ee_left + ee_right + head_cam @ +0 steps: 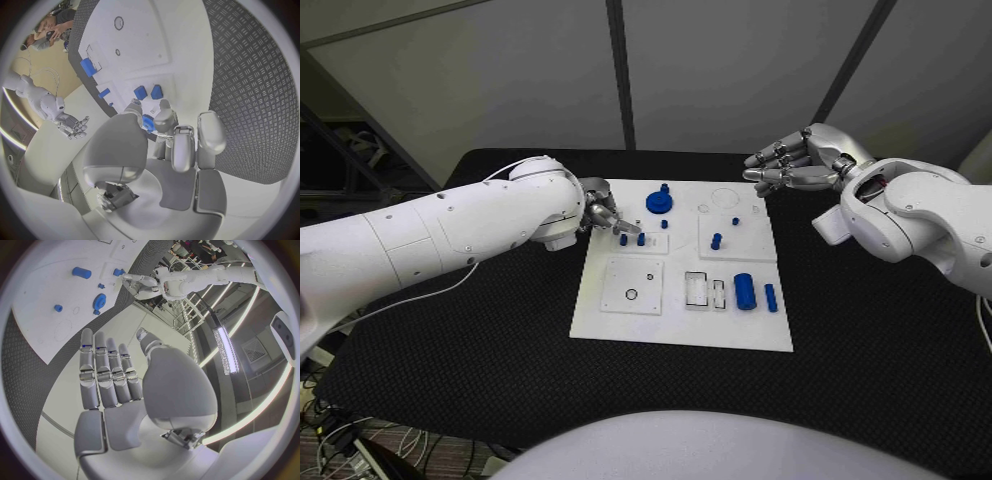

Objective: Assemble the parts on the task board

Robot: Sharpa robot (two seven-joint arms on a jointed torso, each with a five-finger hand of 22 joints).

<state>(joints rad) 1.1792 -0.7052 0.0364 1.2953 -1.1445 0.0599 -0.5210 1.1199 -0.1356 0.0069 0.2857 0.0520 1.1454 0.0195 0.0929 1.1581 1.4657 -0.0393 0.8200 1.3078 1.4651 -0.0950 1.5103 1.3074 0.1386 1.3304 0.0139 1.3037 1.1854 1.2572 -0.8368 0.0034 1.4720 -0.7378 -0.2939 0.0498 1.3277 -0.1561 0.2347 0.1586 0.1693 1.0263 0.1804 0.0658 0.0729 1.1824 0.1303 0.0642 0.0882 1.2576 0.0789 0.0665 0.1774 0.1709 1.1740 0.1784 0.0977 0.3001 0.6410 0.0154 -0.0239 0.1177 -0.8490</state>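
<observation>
The white task board [678, 330] lies mid-table. My left hand [600, 214] hovers at the board's far left edge, its thumb and fingertips closed. Just past those fingertips two short blue pegs [632, 239] [148, 92] stand in a narrow oblong plate. A blue gear [658, 204] [99, 301] sits near the far edge. A blue cylinder [744, 291] [87, 66] and a thin blue pin [770, 294] lie at the near right. My right hand [795, 163] [119, 375] is raised off the board's far right corner, fingers straight, holding nothing.
A square plate with a small hole [632, 287] and a slotted clear block [695, 289] sit on the board's near half. Two blue pegs stand in the right plate. Black table [877, 330] surrounds the board on every side.
</observation>
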